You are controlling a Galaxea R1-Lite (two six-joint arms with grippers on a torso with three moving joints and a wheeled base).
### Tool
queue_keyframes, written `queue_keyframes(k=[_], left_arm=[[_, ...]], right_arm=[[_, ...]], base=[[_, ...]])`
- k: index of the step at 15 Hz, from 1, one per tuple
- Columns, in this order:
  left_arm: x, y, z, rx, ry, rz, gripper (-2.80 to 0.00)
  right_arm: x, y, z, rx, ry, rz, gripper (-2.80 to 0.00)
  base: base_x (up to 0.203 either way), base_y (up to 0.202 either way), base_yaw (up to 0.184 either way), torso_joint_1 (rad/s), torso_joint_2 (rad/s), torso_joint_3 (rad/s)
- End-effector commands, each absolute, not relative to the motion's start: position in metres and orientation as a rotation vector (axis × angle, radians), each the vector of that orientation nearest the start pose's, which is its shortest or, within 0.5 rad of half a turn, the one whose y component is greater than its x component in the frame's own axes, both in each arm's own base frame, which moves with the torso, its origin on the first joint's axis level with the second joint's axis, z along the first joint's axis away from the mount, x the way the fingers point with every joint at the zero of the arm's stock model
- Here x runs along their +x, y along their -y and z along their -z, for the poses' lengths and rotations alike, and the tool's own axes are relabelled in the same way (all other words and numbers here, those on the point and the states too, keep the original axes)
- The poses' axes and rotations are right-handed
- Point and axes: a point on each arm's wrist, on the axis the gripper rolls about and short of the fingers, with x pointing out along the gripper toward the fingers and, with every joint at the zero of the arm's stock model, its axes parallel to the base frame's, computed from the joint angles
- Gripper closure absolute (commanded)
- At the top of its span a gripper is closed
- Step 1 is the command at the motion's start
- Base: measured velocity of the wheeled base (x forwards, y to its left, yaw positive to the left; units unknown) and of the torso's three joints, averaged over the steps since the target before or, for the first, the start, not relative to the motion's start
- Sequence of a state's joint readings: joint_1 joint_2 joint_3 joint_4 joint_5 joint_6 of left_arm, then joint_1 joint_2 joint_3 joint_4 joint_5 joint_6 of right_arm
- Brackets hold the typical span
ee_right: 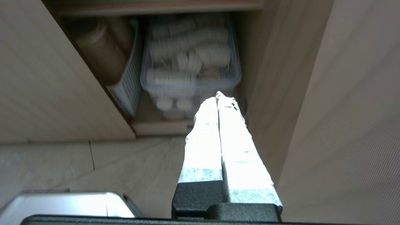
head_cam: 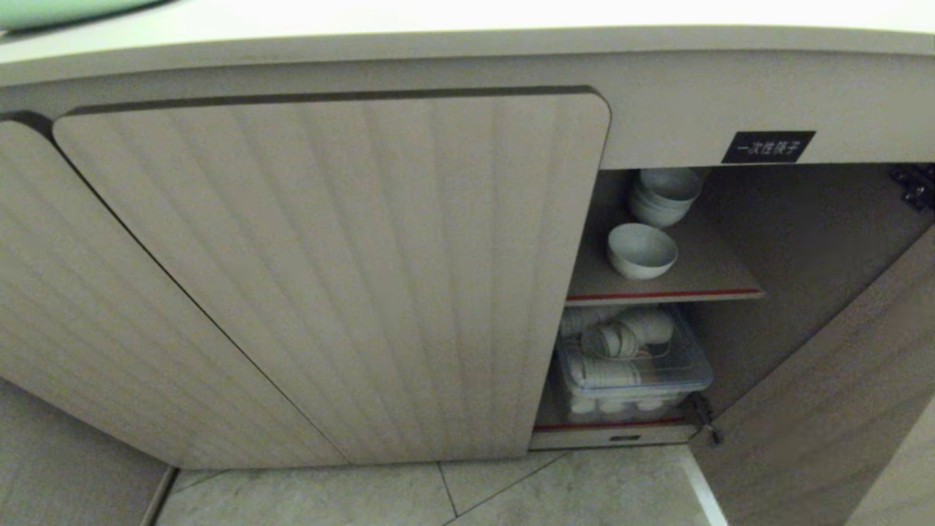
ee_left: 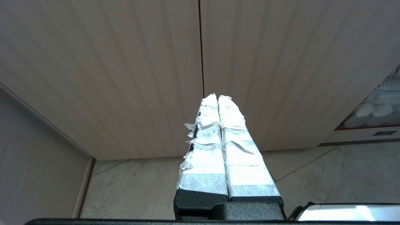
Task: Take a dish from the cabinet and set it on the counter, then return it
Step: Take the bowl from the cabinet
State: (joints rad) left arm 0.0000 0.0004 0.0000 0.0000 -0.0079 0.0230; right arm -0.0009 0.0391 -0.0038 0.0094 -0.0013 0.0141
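Observation:
The dish [head_cam: 642,250], a small white bowl, stands alone on the red-edged upper shelf [head_cam: 701,285] of the open cabinet [head_cam: 803,241], under a black label [head_cam: 768,147]. Along the top of the head view runs the pale counter [head_cam: 467,14]. Neither gripper shows in the head view. My left gripper [ee_left: 217,97] is shut and empty, its taped fingers pointing at the closed fluted doors low over the floor. My right gripper [ee_right: 218,96] is also shut and empty. It points toward the cabinet's bottom shelf, just outside the opening.
A stack of white bowls [head_cam: 663,193] sits behind the dish. On the bottom shelf stand a clear bin of white cups [ee_right: 190,62] and a white perforated basket [ee_right: 125,84]. The open right door [head_cam: 840,394] swings outward. Closed fluted door [head_cam: 329,277] covers the left side. Grey tiled floor [head_cam: 438,497] below.

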Motion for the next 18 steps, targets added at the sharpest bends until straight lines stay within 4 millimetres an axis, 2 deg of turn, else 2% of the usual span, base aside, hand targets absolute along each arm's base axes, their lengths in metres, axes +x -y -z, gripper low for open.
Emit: queue_keyframes(k=[1,7,10,11,13,18], left_arm=[[-0.023,0.0,-0.075,0.023,0.0,0.008,0.0],[-0.023,0.0,-0.075,0.023,0.0,0.008,0.0],[-0.023,0.0,-0.075,0.023,0.0,0.008,0.0],[-0.023,0.0,-0.075,0.023,0.0,0.008,0.0],[-0.023,0.0,-0.075,0.023,0.0,0.008,0.0],[-0.023,0.0,-0.075,0.023,0.0,0.008,0.0]], right_arm=[[-0.013,0.0,-0.078,0.013,-0.146,0.003,0.0],[0.007,0.001,-0.078,0.03,-0.4,0.103,0.0],[0.008,0.001,-0.08,-0.012,-0.407,0.112,0.0],[0.01,0.001,-0.088,-0.021,-0.387,0.099,0.0],[0.018,-0.001,-0.104,-0.027,-0.381,-0.03,0.0],[0.047,-0.004,-0.129,-0.056,-0.437,-0.296,0.0]], base=[[0.0,0.0,0.0,0.0,0.0,0.0],[0.0,0.0,0.0,0.0,0.0,0.0],[0.0,0.0,0.0,0.0,0.0,0.0],[0.0,0.0,0.0,0.0,0.0,0.0],[0.0,0.0,0.0,0.0,0.0,0.0],[0.0,0.0,0.0,0.0,0.0,0.0]])
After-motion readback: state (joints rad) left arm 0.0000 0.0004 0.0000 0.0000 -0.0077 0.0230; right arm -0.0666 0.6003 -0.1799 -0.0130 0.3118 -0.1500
